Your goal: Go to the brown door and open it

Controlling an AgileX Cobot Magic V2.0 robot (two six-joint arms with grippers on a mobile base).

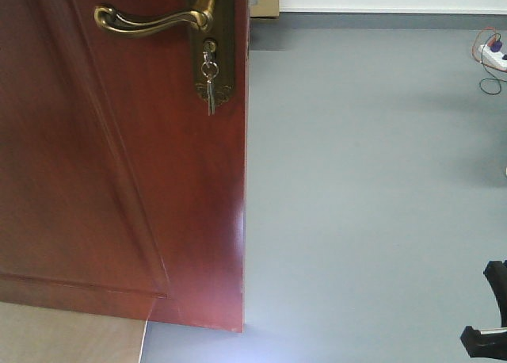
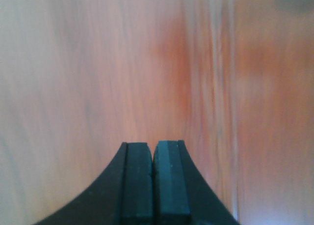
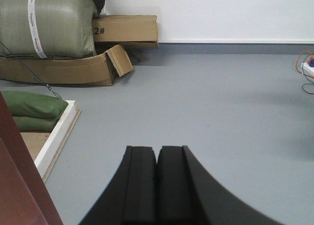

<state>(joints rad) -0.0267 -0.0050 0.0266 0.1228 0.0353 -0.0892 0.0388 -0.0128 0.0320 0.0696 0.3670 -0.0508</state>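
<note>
Though door (image 1: 119, 165) stands ajar, free edge swung clear, handle (image 1: 150, 21) untouched; left gripper (image 2: 153, 181) closed against panel, right gripper (image 3: 157, 185) closed, empty; further swing left.

- Grey floor (image 1: 372, 189), smooth and matte, fills the right of the front view; a pale glare lies on it near the bottom.
- White wall (image 3: 221, 14) at the far side, with a grey skirting (image 3: 225, 48) along its foot.
- Cardboard boxes (image 3: 125, 31) stand against the far wall at left, one marked "2#"; a flattened box (image 3: 64, 70) lies in front.
- A big green sack (image 3: 46, 23) sits on the cardboard.
- Green bags (image 3: 32, 107) lie at left inside a white frame (image 3: 59, 131).
- Power strip (image 1: 493, 56) with cables at far right.
</note>
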